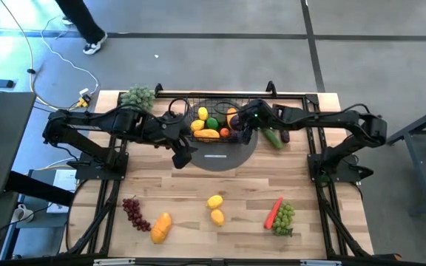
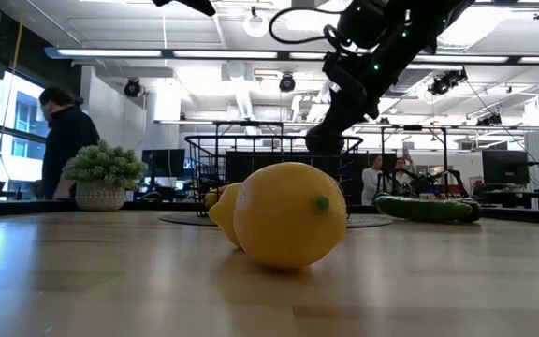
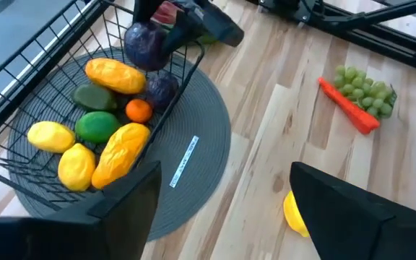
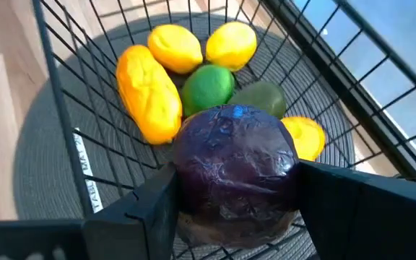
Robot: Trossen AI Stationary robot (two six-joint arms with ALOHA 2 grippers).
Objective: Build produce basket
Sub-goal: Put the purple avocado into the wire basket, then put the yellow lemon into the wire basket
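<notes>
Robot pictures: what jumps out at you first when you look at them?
The right gripper holds a big shiny purple plum over the black wire basket, jaws shut on its sides. Inside the basket sit yellow lemons, a green lime and an orange mango. In the low view, one lemon lying on the wooden table looks huge, right near the camera.

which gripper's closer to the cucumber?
Right. The right gripper hangs over the basket holding a purple plum, just beside the cucumber. The left gripper is across the basket, farther off.
</notes>
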